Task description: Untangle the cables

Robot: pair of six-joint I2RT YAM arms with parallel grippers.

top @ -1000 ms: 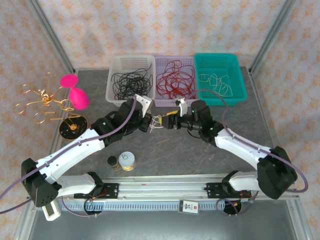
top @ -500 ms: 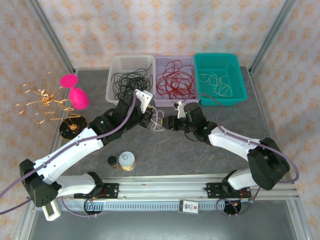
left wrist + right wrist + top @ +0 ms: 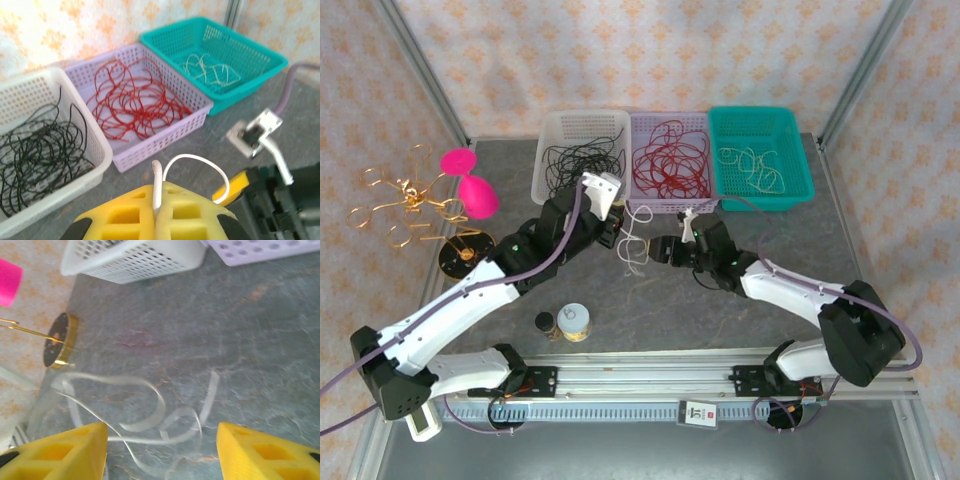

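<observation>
1. My left gripper [image 3: 157,193] has its yellow jaws pressed together on a thin off-white cable [image 3: 192,156].
2. The cable goes up from between the jaws, makes a round loop, and comes back down beside them.
3. From above, this cable hangs over the grey stone-look table [image 3: 720,320], in the middle, just in front of the baskets.
4. My right gripper [image 3: 161,432] has its yellow jaws wide apart.
5. In the right wrist view, blurry curls of the same cable sit between those jaws. I cannot tell if the cable touches them.
6. From above, the two grippers face each other, close together, with the cable between them.
7. Three baskets stand side by side at the far edge of the table.
8. The white plastic basket [image 3: 585,125] on the left holds the thin black cables [image 3: 578,165].
9. The pale purple plastic basket [image 3: 645,125] in the middle holds the curly red cables [image 3: 668,162].
10. The teal plastic basket [image 3: 760,122] on the right holds a few more off-white cables [image 3: 750,165].
11. A gold wire ornament with round loops [image 3: 405,195] stands far off to the left, next to a bright pink hourglass-shaped toy [image 3: 470,190].
</observation>
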